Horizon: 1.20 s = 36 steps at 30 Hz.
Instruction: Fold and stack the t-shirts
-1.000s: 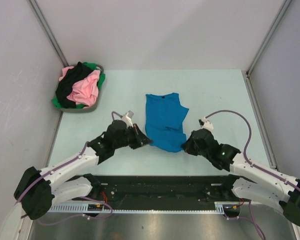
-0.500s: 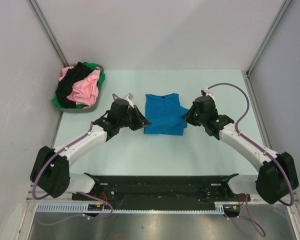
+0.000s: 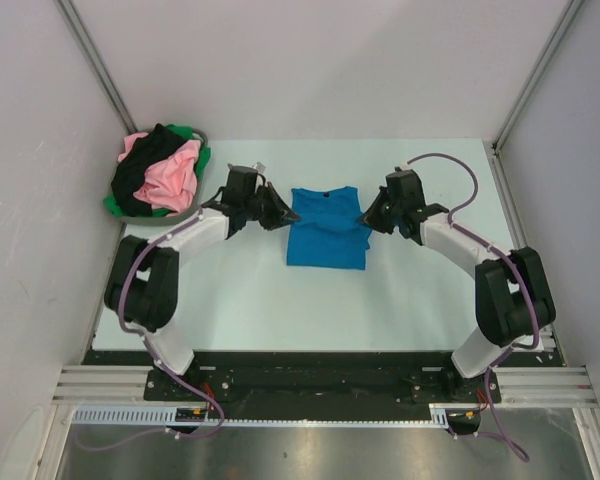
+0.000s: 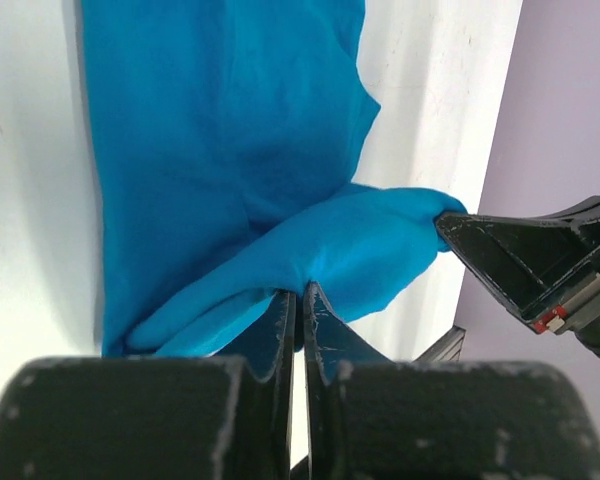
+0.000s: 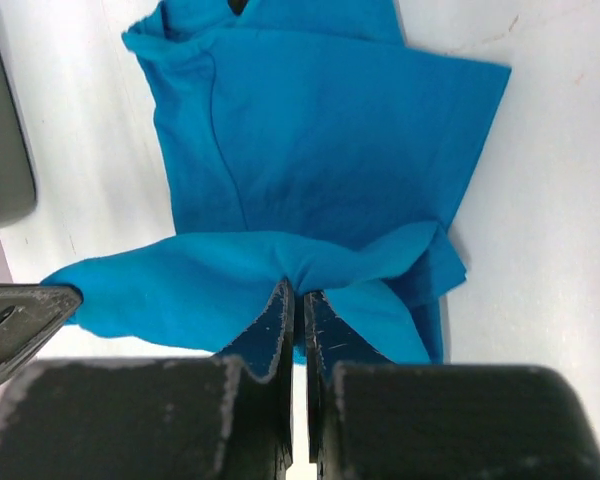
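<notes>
One blue shirt (image 3: pixel 326 232) lies near the middle of the bench (image 3: pixel 430 290) in the top view, collar toward the far side and its near part doubled up over the rest. We see the left gripper (image 3: pixel 283 216) at the shirt's left edge and the right gripper (image 3: pixel 364 216) at its right edge, both low over the cloth; from up here we cannot make out how their jaws stand. At the far left corner stands a grey basket (image 3: pixel 166 217) heaped with a pink shirt (image 3: pixel 170 178), a black shirt (image 3: pixel 140 172) and a green shirt (image 3: pixel 194 134), well apart from the blue one. In the left wrist view we see the left gripper's fingers (image 4: pixel 277 325) pressed together on a fold of blue cloth. That fold rises off the flat part of the shirt as a soft ridge and runs across to the tip of the right gripper, which has its other end. The rest of the shirt lies flat on the bench beyond. In the right wrist view the right gripper's fingers (image 5: pixel 277 318) are likewise pressed together, pinching a bunched fold at the shirt's near edge. The lifted band of cloth stretches left to the tip of the left gripper at the frame's edge. Beyond it the shirt lies spread flat, one corner jutting to the right, and a strip of the basket's wall shows at the left border.
</notes>
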### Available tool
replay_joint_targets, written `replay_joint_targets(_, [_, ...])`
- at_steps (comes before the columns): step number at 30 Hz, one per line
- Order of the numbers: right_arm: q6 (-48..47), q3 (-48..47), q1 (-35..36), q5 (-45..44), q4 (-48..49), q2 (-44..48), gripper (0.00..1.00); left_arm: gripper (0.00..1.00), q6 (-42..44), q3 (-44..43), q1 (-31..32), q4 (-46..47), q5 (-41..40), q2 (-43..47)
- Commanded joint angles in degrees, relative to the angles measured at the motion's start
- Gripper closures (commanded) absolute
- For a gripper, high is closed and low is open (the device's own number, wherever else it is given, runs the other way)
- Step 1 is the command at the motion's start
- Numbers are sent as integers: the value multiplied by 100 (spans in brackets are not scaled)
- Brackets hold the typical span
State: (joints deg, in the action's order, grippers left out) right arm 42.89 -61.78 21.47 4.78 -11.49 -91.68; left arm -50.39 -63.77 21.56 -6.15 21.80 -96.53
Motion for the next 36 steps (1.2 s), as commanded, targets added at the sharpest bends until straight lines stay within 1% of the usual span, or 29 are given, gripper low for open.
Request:
replay_joint_targets(1, [79, -606, -231, 252, 340, -341, 100, 96, 205, -768, -178, 150, 473, -576])
replay_joint_targets(8, [88, -1529, -486, 384, 305, -1246, 100, 95, 170, -1489, -398, 185, 483, -1324])
replay_joint_targets(9, [70, -1669, -504, 384, 279, -1517, 100, 94, 170, -1585, -442, 176, 483, -1533])
replay_joint_targets(11, [52, -2081, -565, 375, 235, -1808, 100, 89, 187, -1910, -495, 150, 431, -1745])
replay_joint_targets(12, [35, -2240, -583, 427, 217, -2114, 100, 84, 179, -2042, -565, 115, 413, -1990])
replay_joint_targets(13, [17, -2390, -635, 480, 217, -2317, 100, 61, 170, -2330, -600, 114, 439, -2114])
replay_joint_targets(14, [9, -2757, -679, 507, 217, -2476, 91, 43, 161, -2507, -679, 62, 413, -2263])
replay_joint_targets(15, [-9, -2891, -714, 524, 287, -2739, 61, 26, 152, -2692, -714, 27, 395, -2508])
replay_joint_targets(16, [0, -3032, -776, 490, 313, -2811, 47, 0, 152, -3050, -758, -52, 386, -2641])
replay_joint_targets(17, [0, -3181, -802, 350, 383, -2838, 33, 0, 161, -3245, -846, -148, 430, -2747])
replay_joint_targets(18, [-53, -3217, -820, 270, 436, -2734, 1, 0, 213, -3517, -873, -323, 421, -2800])
replay_joint_targets(20, [-167, -3174, -820, -10, 550, -2471, 0, 0, 362, -3581, -917, -518, 212, -2626])
replay_joint_targets(21, [-315, -3121, -812, -81, 560, -2173, 0, 0, 520, -3364, -908, -588, 115, -2442])
replay_joint_targets(23, [-527, -2964, -716, -335, 447, -1785, 0, 0, 635, -2977, -838, -580, -52, -1740])
replay_joint_targets(24, [-632, -2928, -645, -407, 358, -1627, 0, 0, 723, -2531, -812, -563, -88, -1485])
replay_joint_targets(25, [-920, -2919, -575, -459, 227, -1294, 0, 0, 758, -2318, -733, -580, -115, -978])
replay_joint_targets(26, [-1036, -2893, -391, -756, -148, -1152, 0, 0, 846, -2089, -689, -615, -167, -738])
replay_joint_targets(27, [-1177, -2762, -285, -837, -283, -985, 0, 0, 890, -1635, -636, -676, -185, -509])
replay_joint_targets(28, [-1457, -2648, -180, -855, -380, -705, 0, 0, 925, -1404, -557, -772, -237, -237])
replay_joint_targets(29, [-1581, -2551, 91, -1021, -572, -537, 0, 0, 961, -1158, -513, -817, -316, 235])
replay_joint_targets(30, [-1643, -2350, 233, -1197, -722, -405, 0, 0, 987, -590, -469, -765, -395, 553])
replay_joint_targets(31, [-1679, -2243, 400, -1390, -871, -142, 0, 0, 987, -314, -416, -765, -457, 809])
replay_joint_targets(32, [-1749, -2112, 541, -1731, -1047, -18, 0, 0, 1040, -59, -390, -773, -518, 1368])
replay_joint_targets(33, [-1784, -1893, 838, -1900, -1110, 96, 0, 0, 1084, 413, -355, -782, -667, 1635])
replay_joint_targets(34, [-1802, -1751, 989, -2276, -1223, 367, 0, 0, 1110, 653, -320, -791, -686, 1890])
replay_joint_targets(35, [-1846, -1628, 1129, -2497, -1268, 492, 0, 0, 1224, 890, -302, -765, -660, 2449])
replay_joint_targets(36, [-1855, -1496, 1488, -2708, -1303, 624, 0, 0, 1303, 1310, -293, -808, -773, 2707])
